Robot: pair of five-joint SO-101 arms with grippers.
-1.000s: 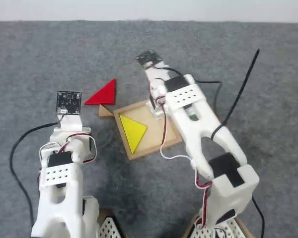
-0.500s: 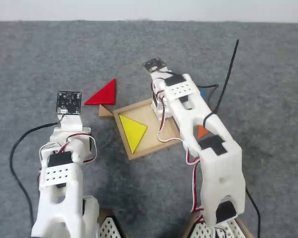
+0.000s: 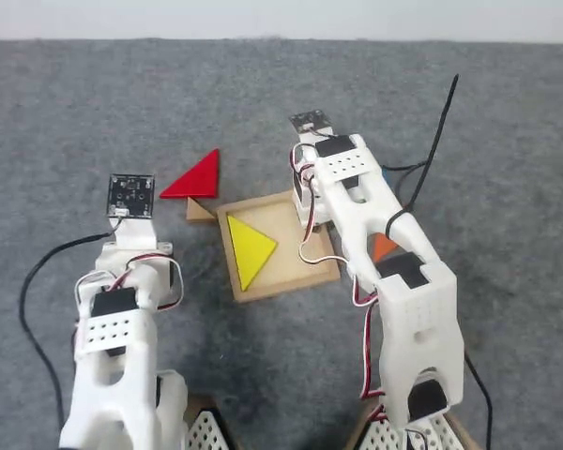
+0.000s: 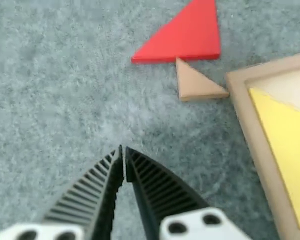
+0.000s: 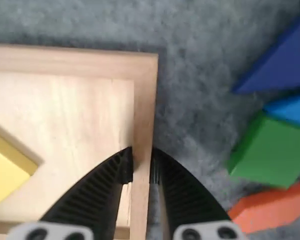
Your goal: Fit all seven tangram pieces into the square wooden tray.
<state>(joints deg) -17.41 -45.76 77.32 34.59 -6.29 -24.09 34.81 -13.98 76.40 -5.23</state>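
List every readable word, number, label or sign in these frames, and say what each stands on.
None can be read. The square wooden tray, yellow triangle piece, red triangle piece and small tan wooden triangle are plain. Any print on the black camera board is too small to tell.

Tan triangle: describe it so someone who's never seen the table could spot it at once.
Find the square wooden tray in the middle of the grey carpet, with a yellow triangle inside. Just outside its far left corner lies the tan triangle, between the tray and a large red triangle. It is the small piece in bare wood colour.
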